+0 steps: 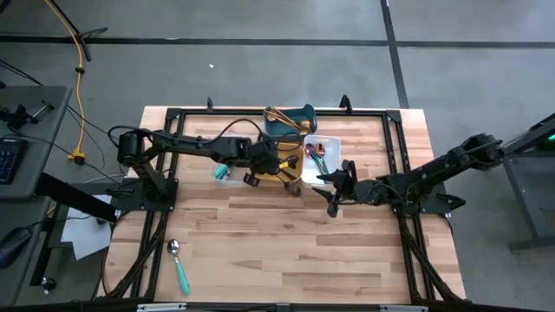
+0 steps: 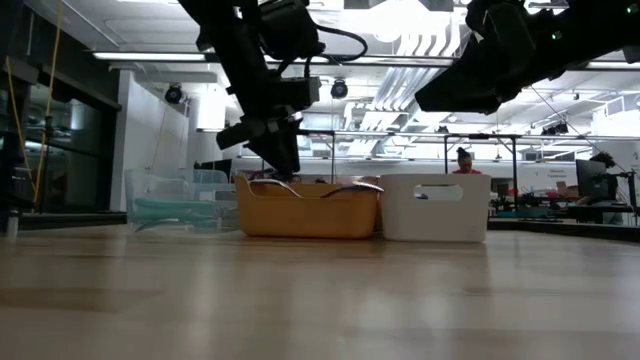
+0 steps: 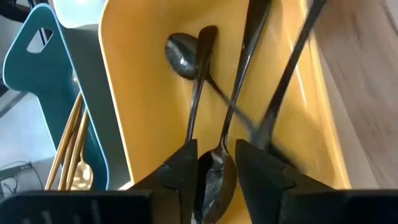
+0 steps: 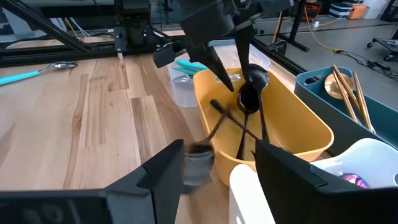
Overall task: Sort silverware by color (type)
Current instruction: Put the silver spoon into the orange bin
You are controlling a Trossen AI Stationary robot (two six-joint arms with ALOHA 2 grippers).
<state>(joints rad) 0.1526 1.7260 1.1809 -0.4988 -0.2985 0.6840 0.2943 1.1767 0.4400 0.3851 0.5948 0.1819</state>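
My left gripper [image 3: 216, 168] hangs open over the yellow tray [image 1: 293, 178], fingers slanting down. The bowl of a black spoon [image 3: 215, 180] sits between its fingers, and the handle [image 4: 241, 140] runs along the tray. Several other black utensils [image 3: 194, 74] lie in that tray. Gold utensils [image 3: 71, 149] lie in the teal tray [image 1: 299, 115]. Iridescent pieces [image 1: 317, 152] lie in the white tray [image 1: 331, 143]. A teal-handled spoon [image 1: 178, 264] lies on the table near its front left. My right gripper [image 4: 217, 168] waits open just right of the trays, with nothing between its fingers. My left gripper has its fingers [image 3: 186, 165] on either side of the black spoon's bowl [image 4: 251, 93], coming from above at a slant. I cannot tell whether they touch it. The spoon lies among the other black utensils in the yellow tray.
A clear tray [image 1: 224, 172] with teal-handled pieces stands left of the yellow one. All the trays are grouped at the table's far middle. Bare wood [image 1: 286, 243] stretches across the near half. A black frame [image 1: 165, 173] runs along the table's edges.
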